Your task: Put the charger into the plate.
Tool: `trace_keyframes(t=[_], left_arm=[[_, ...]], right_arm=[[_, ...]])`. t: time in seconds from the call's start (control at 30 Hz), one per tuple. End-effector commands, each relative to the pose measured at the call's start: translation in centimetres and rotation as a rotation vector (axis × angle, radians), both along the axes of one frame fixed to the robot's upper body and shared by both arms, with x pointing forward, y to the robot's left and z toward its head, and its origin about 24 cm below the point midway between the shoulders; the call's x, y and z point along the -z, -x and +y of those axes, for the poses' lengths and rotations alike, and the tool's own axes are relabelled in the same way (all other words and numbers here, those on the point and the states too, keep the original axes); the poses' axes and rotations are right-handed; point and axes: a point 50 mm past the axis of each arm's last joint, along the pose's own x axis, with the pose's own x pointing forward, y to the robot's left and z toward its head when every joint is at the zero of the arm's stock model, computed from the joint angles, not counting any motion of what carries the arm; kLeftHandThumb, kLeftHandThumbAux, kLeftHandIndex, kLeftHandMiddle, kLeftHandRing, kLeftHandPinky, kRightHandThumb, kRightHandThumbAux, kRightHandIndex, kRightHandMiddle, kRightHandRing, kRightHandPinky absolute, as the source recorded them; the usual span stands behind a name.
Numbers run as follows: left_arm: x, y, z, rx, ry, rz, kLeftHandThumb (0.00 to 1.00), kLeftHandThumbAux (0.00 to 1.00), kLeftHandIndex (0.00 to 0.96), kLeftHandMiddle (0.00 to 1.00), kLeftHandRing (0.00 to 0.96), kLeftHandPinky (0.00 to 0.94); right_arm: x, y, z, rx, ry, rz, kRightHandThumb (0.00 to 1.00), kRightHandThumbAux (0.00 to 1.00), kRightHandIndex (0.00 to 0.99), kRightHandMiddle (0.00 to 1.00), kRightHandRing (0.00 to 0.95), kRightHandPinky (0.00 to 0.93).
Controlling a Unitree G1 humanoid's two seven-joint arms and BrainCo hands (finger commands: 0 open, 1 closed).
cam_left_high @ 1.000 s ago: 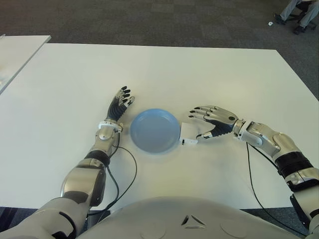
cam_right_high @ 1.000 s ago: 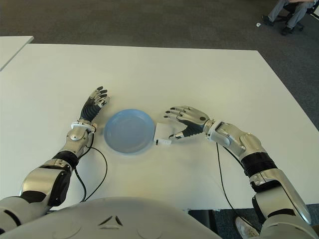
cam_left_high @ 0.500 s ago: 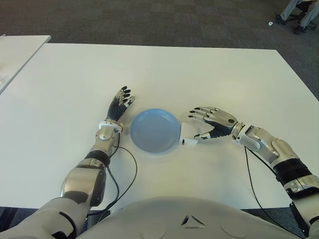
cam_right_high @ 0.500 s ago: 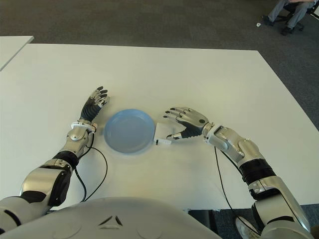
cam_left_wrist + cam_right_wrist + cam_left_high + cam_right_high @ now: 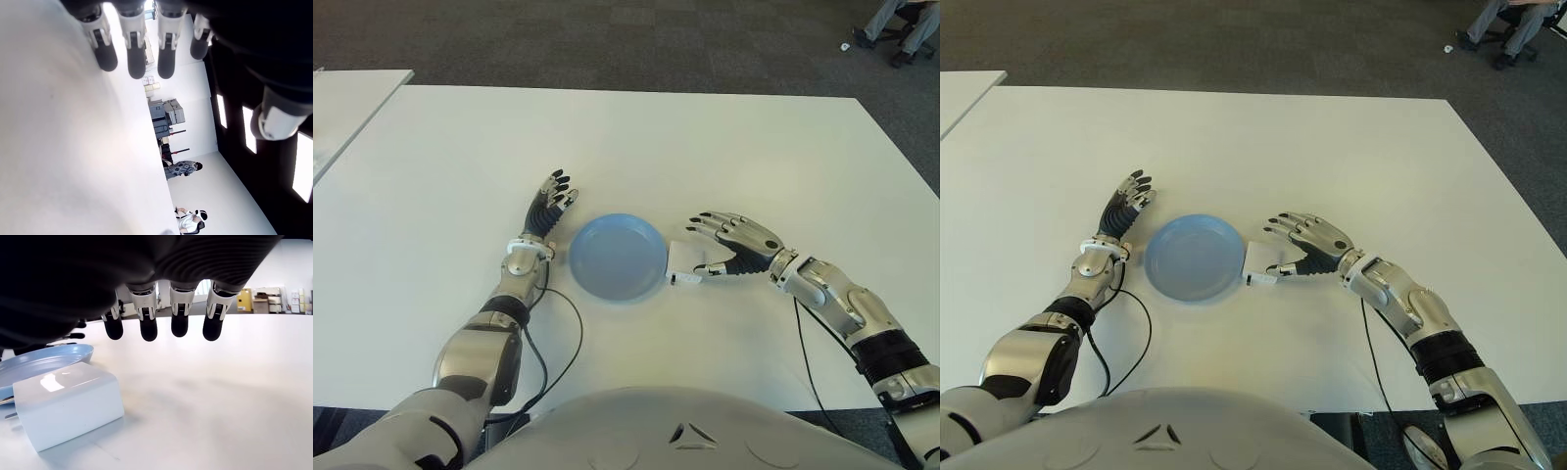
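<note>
Charger (image 5: 682, 262), white, lies on the white table (image 5: 705, 147) touching the right rim of the blue plate (image 5: 615, 257), not in it. Right hand (image 5: 736, 245) just right of charger, fingers spread wide, holding nothing. Left hand (image 5: 546, 211) left of plate, fingers extended and empty.

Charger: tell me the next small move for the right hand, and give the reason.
Probably close the right hand around the charger. The charger lies on the table just outside the blue plate, on its right side, not yet in it. The right hand's fingers are spread above it and hold nothing, so a grasp has to come before any lift. The left hand shows idle left of the plate.
</note>
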Motion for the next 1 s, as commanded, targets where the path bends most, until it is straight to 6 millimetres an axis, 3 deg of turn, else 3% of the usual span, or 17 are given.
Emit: trace_keyframes(t=[0.03, 1.0], left_arm=[[3.5, 2.8, -0.7, 0.034, -0.014, 0.214, 0.0, 0.486, 0.02, 0.155, 0.143, 0.112], [3.5, 2.8, -0.9, 0.024, 0.001, 0.204, 0.0, 0.466, 0.023, 0.163, 0.145, 0.113]], right_arm=[[0.3, 0.5, 0.1, 0.038, -0.029, 0.016, 0.238, 0.109, 0.0, 0.0, 0.0, 0.0], [1.5, 1.9, 0.6, 0.123, -0.065, 0.048, 0.266, 0.095, 0.0, 0.0, 0.0, 0.0]])
